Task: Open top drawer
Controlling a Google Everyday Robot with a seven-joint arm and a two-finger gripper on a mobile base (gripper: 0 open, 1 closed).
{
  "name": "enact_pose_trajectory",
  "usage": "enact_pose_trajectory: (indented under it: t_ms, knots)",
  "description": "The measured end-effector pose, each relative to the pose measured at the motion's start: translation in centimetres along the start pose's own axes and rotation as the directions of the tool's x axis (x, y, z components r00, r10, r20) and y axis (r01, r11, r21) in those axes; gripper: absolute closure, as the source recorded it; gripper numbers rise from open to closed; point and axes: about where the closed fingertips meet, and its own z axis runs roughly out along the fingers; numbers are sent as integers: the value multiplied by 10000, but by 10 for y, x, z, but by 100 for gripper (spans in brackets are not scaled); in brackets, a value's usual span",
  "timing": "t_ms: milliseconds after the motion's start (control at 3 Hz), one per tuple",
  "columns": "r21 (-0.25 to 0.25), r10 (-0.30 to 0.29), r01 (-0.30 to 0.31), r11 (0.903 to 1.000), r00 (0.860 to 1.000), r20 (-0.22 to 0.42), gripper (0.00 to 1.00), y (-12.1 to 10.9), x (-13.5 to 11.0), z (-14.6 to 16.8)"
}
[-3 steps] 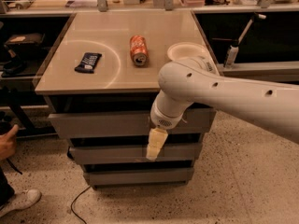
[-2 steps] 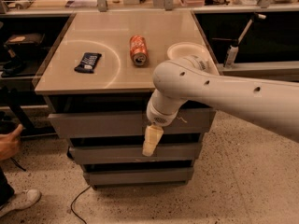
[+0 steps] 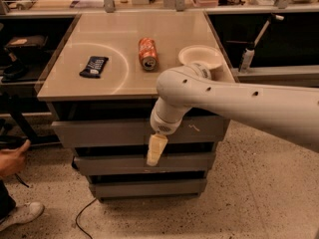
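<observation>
The top drawer is the widest grey front, just under the tabletop, with pale scratch marks right of centre. It stands shut, flush with the cabinet. Two narrower grey drawers sit below it. My gripper hangs from the white arm in front of the cabinet. Its cream tip points down over the gap between the top drawer and the middle drawer, a little right of the cabinet's centre.
On the beige tabletop lie a dark snack packet, a red can on its side and a white bowl. A person's hand and shoe are at the left. A cable runs on the floor.
The arm and gripper have shifted slightly to the left in front of the drawers. The drawers have not moved.
</observation>
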Motion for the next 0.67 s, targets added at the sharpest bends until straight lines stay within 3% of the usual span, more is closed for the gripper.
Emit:
enact_pose_trajectory:
  t_ms: [333, 667]
  knots:
    - [-222, -33, 31, 9997, 10000, -77, 0, 3, -3, 16]
    - [-833, -204, 183, 9964, 9995, -244, 0, 21, 0, 29]
